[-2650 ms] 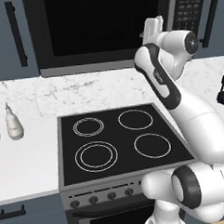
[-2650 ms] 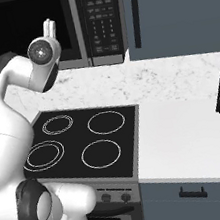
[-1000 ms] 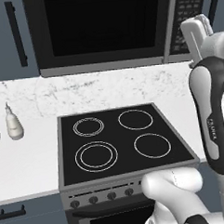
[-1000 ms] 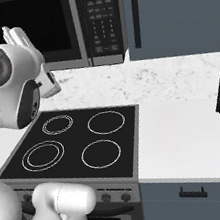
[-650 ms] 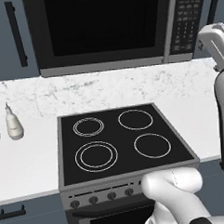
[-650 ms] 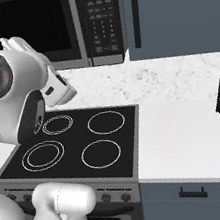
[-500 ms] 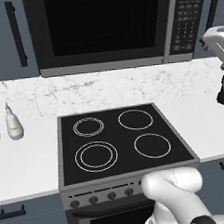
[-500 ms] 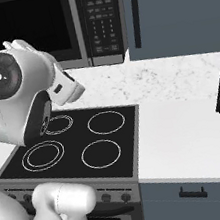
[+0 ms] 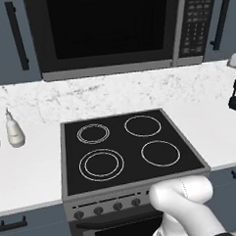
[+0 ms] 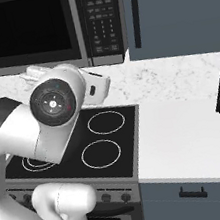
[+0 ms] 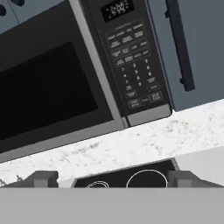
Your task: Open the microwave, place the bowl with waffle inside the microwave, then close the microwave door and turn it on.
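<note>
Overhead, the microwave [image 9: 110,32] hangs between blue-grey cabinets [image 10: 176,9], its microwave door [image 9: 105,30] shut. Below it, the white marble bench [image 10: 187,134] flanks the black stovetop [image 9: 126,149]. Nearer, the gripper [image 11: 111,178] stands released, grasping nothing, aimed at the button panel [image 11: 133,65]. A small bottle [image 9: 14,131] stands at the bench's left.

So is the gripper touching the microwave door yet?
Apart. In the hand view the gripper has open fingertips low in the frame, with backsplash and stovetop between them and the shut microwave door.
</note>
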### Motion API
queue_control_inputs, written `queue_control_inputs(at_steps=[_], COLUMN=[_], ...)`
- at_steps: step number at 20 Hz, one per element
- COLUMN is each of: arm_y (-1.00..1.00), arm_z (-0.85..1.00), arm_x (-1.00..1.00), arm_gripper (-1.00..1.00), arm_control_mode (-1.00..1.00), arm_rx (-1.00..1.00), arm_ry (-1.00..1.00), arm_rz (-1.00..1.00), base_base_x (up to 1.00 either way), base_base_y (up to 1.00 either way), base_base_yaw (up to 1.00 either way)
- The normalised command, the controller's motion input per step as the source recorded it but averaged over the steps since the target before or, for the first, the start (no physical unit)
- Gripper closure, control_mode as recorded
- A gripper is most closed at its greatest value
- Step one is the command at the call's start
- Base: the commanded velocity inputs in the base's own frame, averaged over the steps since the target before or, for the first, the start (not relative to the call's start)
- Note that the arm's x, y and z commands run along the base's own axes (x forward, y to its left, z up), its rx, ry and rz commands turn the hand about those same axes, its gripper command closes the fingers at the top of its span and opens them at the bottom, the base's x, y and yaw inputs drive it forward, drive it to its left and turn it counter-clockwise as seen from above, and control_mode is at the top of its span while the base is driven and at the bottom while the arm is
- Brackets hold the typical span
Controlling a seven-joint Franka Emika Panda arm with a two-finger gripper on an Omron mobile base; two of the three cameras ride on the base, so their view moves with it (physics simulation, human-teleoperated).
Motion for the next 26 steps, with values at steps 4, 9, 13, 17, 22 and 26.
queue_control_inputs(at_steps=[4, 9, 13, 17, 22, 26], arm_y=[-0.03, -0.08, -0.20, -0.28, -0.40, -0.18], arm_z=[-0.15, -0.01, 0.00, 0.00, -0.03, -0.15], arm_x=[0.13, 0.34, 0.34, 0.31, 0.27, 0.13], arm_gripper=[-1.00, -1.00, -1.00, -1.00, -1.00, -1.00], arm_control_mode=[-1.00, -1.00, -1.00, -1.00, -1.00, -1.00], arm_rx=[-0.25, -0.15, -0.06, 0.00, 0.00, 0.00], arm_ry=[-0.15, -0.15, -0.13, -0.05, 0.00, 0.02], arm_rz=[0.03, 0.00, 0.00, 0.00, 0.00, 0.00], base_base_x=[0.00, 0.00, 0.00, 0.00, 0.00, 0.00], base_base_y=[0.00, 0.00, 0.00, 0.00, 0.00, 0.00], base_base_yaw=[0.00, 0.00, 0.00, 0.00, 0.00, 0.00])
